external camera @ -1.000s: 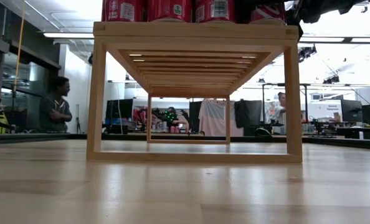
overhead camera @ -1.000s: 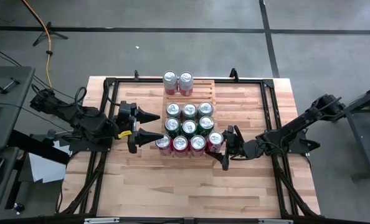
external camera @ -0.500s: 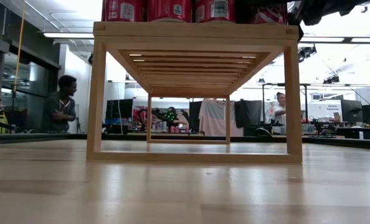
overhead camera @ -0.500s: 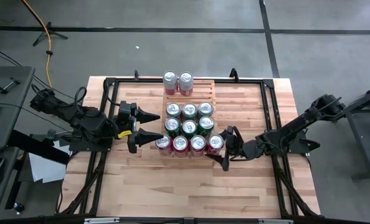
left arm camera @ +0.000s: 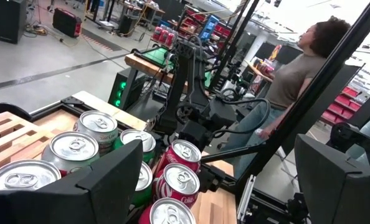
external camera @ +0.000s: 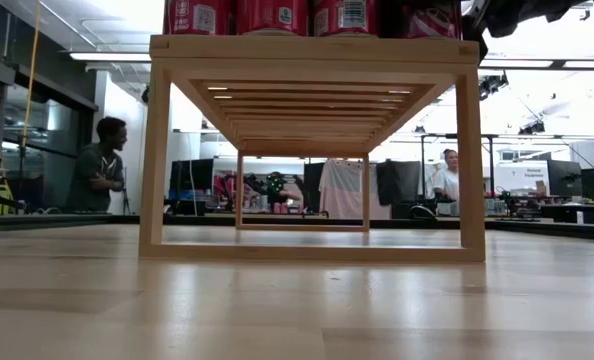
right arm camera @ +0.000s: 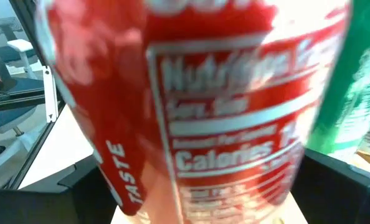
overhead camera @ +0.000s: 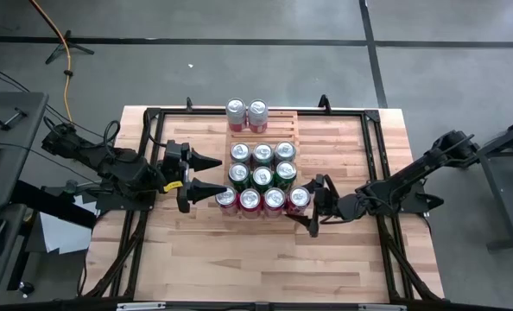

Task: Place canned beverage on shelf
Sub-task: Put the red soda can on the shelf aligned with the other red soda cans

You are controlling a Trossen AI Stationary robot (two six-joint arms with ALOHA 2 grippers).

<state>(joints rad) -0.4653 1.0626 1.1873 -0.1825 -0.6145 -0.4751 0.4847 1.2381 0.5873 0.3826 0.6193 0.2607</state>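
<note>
Green cans (overhead camera: 262, 175) behind red can (overhead camera: 298, 198) (touching)

Two dark, matte-black jointed arms. The left arm (overhead camera: 101, 168) carries loose black cables and a small yellow marking near its pointed black gripper (overhead camera: 206, 175). The right arm (overhead camera: 412, 183) is slimmer, ending in tapering black fingers (overhead camera: 313, 226).

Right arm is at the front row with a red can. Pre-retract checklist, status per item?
1. Red can set at the right end of the shelf's front row: ok.
2. Can upright: ok.
3. Right gripper jaws open around the can: ok.
4. Jaws out of contact with the can: cannot tell.
5. Neighbouring red can undisturbed: ok.
6. Left gripper open, empty, beside the shelf's left edge, out of the retract path: ok.
</note>
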